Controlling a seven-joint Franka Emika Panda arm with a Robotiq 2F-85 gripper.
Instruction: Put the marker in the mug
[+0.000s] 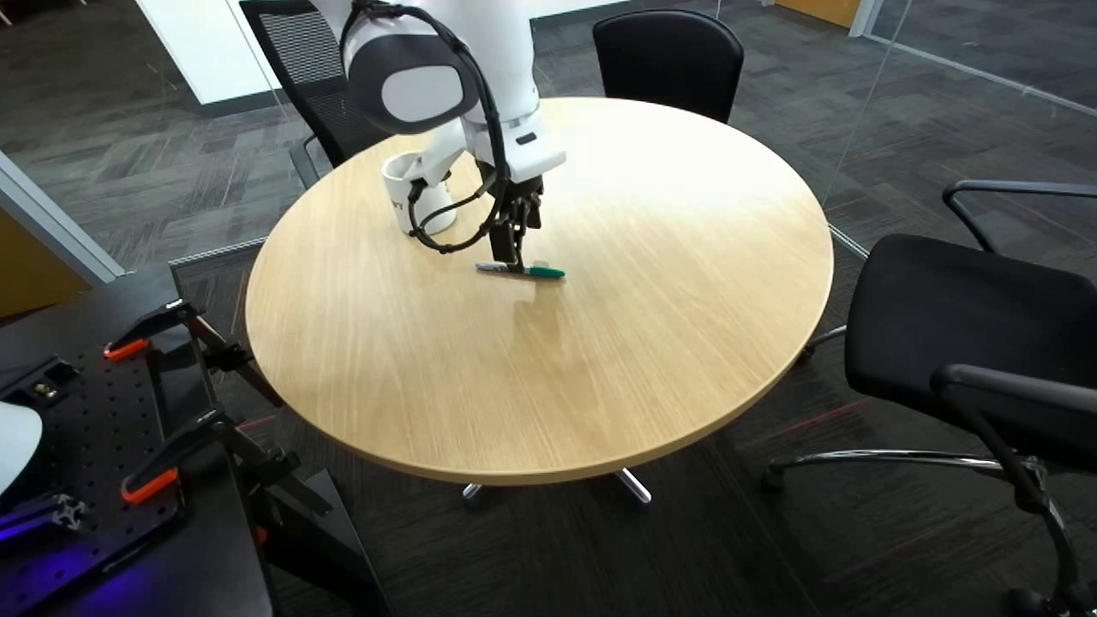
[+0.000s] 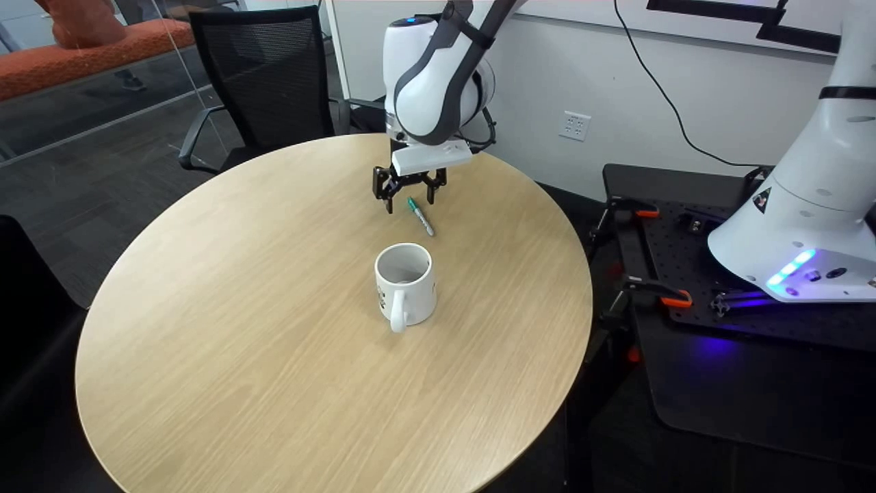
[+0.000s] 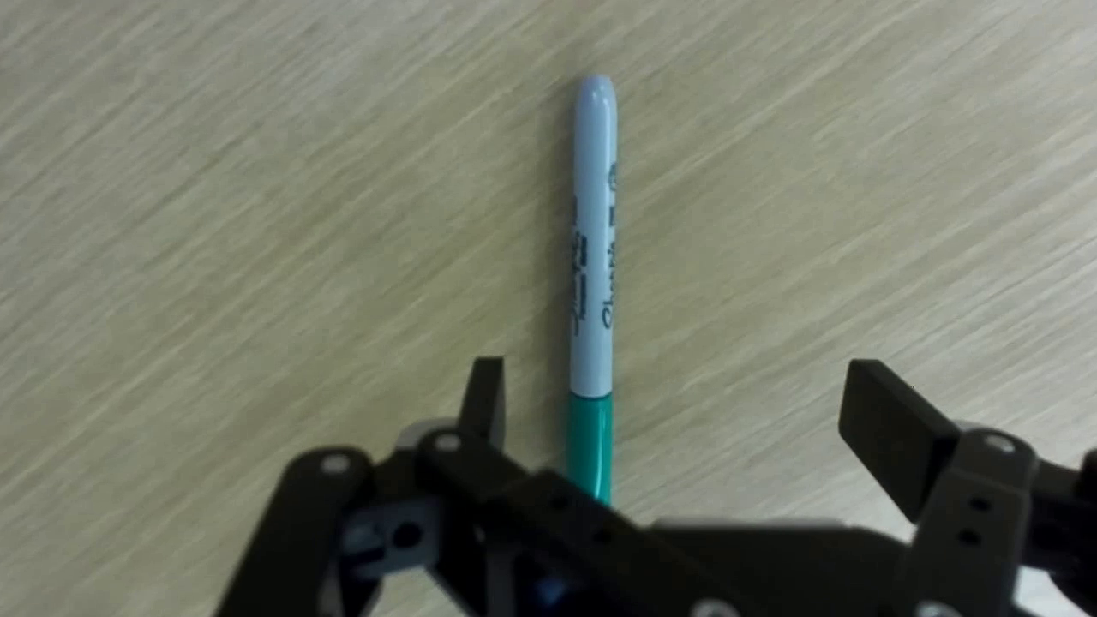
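- Round table (image 1: 548,377), pale wood: is filling the middle of both exterior views.
- Bench (image 2: 739,390), black: is standing beside the round table, two orange-tipped clamps (image 1: 150,486) showing at its edge.
- Robot arm (image 2: 445,92), white with grey: its base is resting on the bench, its wrist end is hanging above the round table.
- Chair (image 1: 968,330), black, with armrests (one of several black ones): is standing near the round table.
- Gripper (image 3: 674,377), black: is hanging low over the wood, its two fingers (image 3: 485,396) standing wide apart.
- Mug (image 2: 414,296), white, one: is standing upright on the round table, dark print showing on its wall, handle facing away from the gripper.
- Marker (image 3: 593,283), one, green cap, pale lettered barrel: is lying flat on the round table, outside the mug and near it, the barrel end pointing to the mug's side. In the wrist view it is running between the fingers, apart from both and nearer to one.
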